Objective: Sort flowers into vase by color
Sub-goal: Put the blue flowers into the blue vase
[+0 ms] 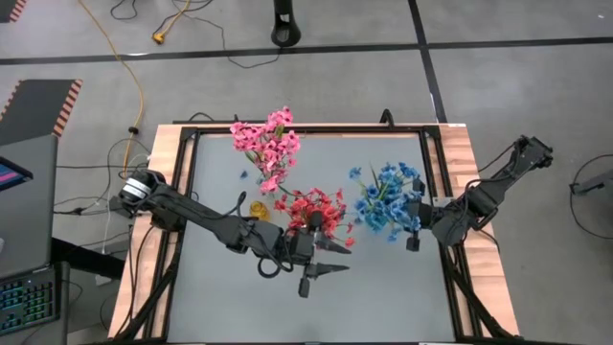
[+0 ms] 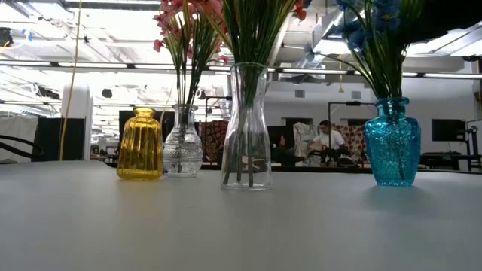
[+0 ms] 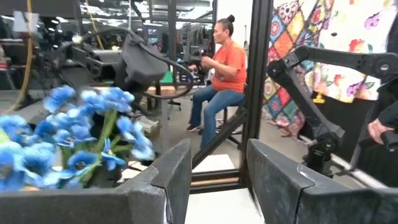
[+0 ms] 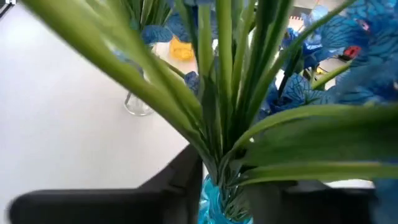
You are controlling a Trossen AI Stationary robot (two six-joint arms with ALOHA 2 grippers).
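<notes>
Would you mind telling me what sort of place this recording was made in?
Probably a robotics lab or workshop: a framed work table stands on a taped concrete floor with loose cables, and a person sits at another robot rig beyond it, under exposed ceiling ducts.

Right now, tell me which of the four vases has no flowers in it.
The yellow vase, at the left end of the row in the low view, stands empty. The small clear vase, tall clear vase and blue vase all hold stems.

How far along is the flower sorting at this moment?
Looks nearly done: pink flowers, red flowers and blue flowers each stand in their own vase. The right gripper is at the blue vase; the left gripper is open and empty. The yellow vase has no flowers. No loose stems show.
</notes>
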